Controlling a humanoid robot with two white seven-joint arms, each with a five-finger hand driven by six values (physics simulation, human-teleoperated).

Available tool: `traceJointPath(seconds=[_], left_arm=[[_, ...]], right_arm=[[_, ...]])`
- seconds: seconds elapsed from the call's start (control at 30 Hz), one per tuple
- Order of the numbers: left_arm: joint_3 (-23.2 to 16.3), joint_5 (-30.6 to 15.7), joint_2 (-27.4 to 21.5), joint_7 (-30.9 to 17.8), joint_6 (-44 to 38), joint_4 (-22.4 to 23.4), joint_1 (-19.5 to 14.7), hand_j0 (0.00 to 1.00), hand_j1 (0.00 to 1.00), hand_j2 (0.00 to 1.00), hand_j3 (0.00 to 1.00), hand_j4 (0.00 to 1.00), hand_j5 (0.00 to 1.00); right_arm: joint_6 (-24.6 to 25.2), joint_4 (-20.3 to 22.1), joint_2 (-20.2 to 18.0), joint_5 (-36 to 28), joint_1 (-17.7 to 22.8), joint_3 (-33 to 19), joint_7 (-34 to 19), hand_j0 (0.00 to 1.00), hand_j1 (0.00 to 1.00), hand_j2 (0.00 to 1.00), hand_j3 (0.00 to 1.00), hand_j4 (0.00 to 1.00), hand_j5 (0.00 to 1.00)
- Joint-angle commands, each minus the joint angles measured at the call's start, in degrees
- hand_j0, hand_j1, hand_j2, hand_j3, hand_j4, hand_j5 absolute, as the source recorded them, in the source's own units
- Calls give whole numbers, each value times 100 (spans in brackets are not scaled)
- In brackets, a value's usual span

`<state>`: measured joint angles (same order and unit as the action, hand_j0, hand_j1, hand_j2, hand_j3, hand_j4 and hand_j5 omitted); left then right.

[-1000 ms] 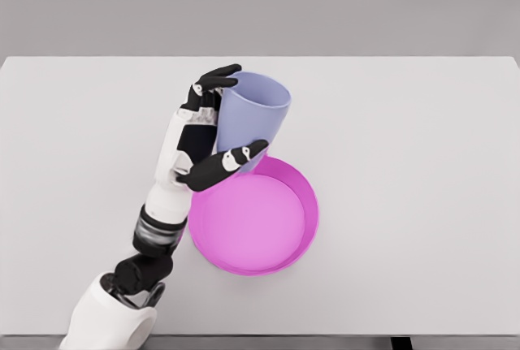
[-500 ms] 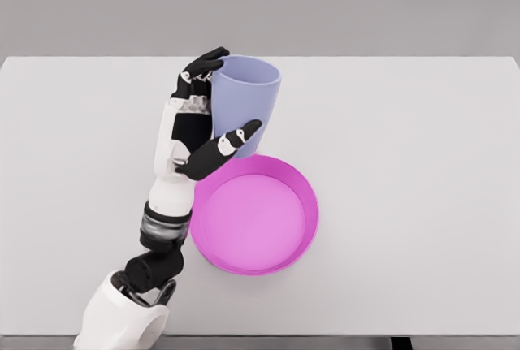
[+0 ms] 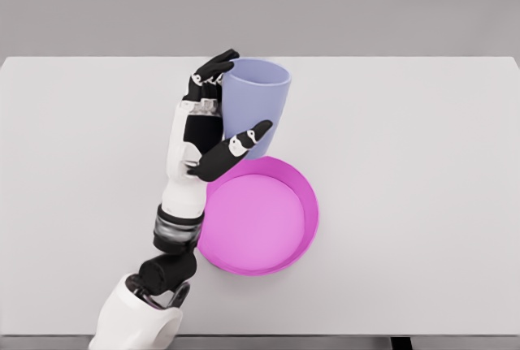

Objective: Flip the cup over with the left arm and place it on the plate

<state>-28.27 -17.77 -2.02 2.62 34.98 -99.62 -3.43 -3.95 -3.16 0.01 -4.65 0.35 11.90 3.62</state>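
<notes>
A lavender cup (image 3: pixel 260 102) stands upright with its mouth up, just behind the far rim of the magenta plate (image 3: pixel 311 218). My left hand (image 3: pixel 242 97) is shut on the cup from its left side. The black fingers (image 3: pixel 213 70) curl behind the cup's rim and the thumb (image 3: pixel 240 146) presses on its front wall. The cup's base is hidden behind the thumb and the plate's rim, so I cannot tell whether it touches the table. The plate is a shallow round dish with nothing in it.
A white table (image 3: pixel 422 163) carries everything, with a grey wall behind it. My left forearm (image 3: pixel 180 204) runs along the plate's left edge.
The cup has gone from leaning right to upright. My hand swung a little left with it, then came back right, and the forearm has shifted right toward the plate.
</notes>
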Motion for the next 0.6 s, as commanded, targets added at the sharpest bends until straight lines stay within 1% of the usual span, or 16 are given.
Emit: traceJointPath(seconds=[0.0,0.07,0.2,0.27,0.37,0.47,0.57], left_arm=[[-3,11,-26,1,2,4,9,47,47,47,47,47,47],[-3,11,-132,-8,2,4,79,47,47,47,47,47,47],[-11,11,-132,-8,2,12,97,47,47,47,47,47,47],[-161,11,-132,-8,2,21,88,47,47,47,47,47,47],[-170,11,-141,-8,2,56,105,48,48,48,48,48,48],[-161,2,-202,-8,2,56,255,48,48,48,48,48,48],[-161,-7,-246,-8,2,39,264,48,48,48,48,48,48]], right_arm=[[0,-1,-1,-1,0,-3,-2,100,100,100,100,100,100],[0,-1,-1,-1,0,-3,-2,100,100,100,100,100,100],[0,-1,-1,-1,0,6,-2,100,100,100,100,100,100],[0,-1,-1,-1,0,-3,-2,100,100,100,100,100,100],[0,-1,-1,-1,0,6,-2,100,100,100,100,100,100],[0,-1,-1,-1,0,-3,-2,100,100,100,100,100,100],[0,-1,-1,-1,0,6,-2,100,100,100,100,100,100]])
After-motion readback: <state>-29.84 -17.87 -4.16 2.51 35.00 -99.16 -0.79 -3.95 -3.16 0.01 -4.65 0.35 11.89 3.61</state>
